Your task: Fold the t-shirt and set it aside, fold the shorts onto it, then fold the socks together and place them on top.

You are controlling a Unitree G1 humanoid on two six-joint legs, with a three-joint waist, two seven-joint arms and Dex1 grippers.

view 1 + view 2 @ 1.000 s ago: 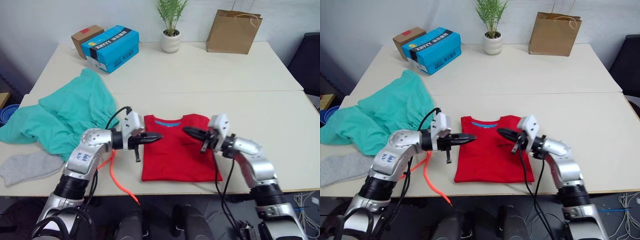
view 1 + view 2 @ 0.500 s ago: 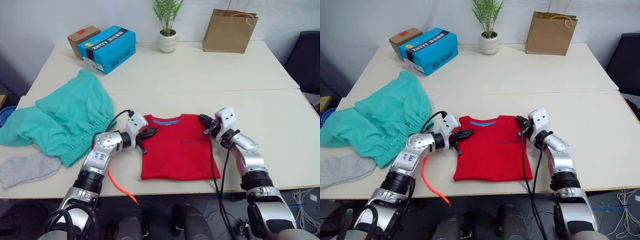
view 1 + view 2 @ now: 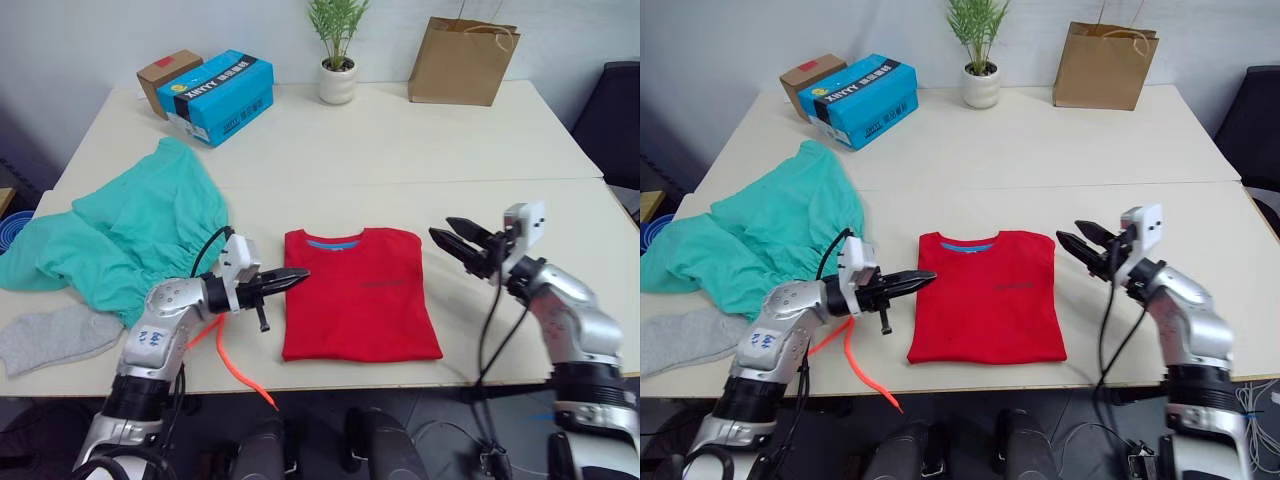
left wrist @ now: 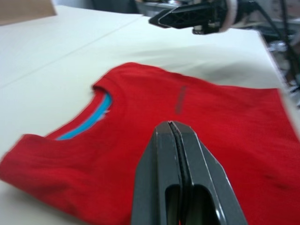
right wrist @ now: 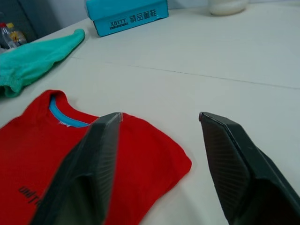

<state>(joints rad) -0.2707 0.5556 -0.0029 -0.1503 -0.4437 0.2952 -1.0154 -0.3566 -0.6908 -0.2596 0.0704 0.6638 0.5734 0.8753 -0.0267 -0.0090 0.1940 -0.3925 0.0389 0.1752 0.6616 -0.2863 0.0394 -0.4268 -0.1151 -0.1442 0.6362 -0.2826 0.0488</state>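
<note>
T-shirt (image 3: 357, 296) lies folded (sleeves tucked out of sight).

Socks (image 3: 55, 335) and shorts (image 3: 120, 235) clipped by the frame's left edge — t-shirt (image 4: 178, 136) print blurred, unreadable

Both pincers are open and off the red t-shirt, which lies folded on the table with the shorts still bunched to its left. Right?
Not quite. Only the right pincer is open; the left pincer is shut, its fingers pressed together, as the left wrist view shows. The rest holds: the t-shirt lies folded on the table, and the shorts are bunched to its left.
</note>
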